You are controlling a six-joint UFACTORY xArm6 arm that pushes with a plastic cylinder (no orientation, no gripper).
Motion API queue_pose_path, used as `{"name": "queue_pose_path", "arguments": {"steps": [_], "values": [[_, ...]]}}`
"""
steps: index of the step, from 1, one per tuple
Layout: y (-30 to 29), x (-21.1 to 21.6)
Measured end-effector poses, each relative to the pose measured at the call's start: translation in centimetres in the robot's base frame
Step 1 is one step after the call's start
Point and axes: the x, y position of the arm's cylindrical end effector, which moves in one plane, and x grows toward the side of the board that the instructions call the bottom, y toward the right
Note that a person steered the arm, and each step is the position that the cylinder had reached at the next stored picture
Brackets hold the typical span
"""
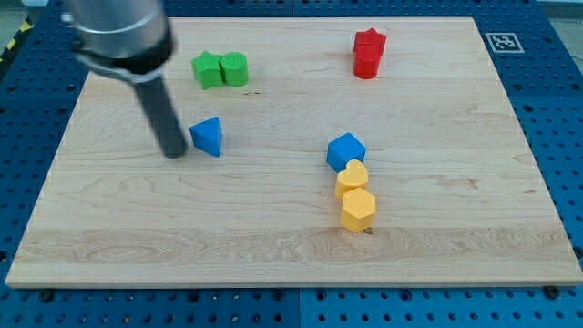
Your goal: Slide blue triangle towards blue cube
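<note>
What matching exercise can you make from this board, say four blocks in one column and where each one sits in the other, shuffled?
Column one:
1. blue triangle
2. blue cube
3. red blocks
4. green blocks

Column two:
A. touching the yellow heart
B. top right of the view
C. just right of my tip
D. top, left of centre

Pairs: 1-C, 2-A, 3-B, 4-D

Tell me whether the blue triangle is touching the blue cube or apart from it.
Apart. The blue triangle sits toward the view's left with bare board between it and the blue cube. My tip is just left of the triangle.
</note>
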Motion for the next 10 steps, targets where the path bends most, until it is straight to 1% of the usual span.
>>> {"name": "queue_pose_path", "arguments": {"steps": [1, 2, 3, 4, 5, 7, 8, 10], "values": [[0.9, 0.1], [0.1, 0.1], [0.7, 0.0], [1.8, -1.4], [5.0, -1.5], [4.5, -1.5], [2.7, -1.5], [3.1, -1.5]]}}
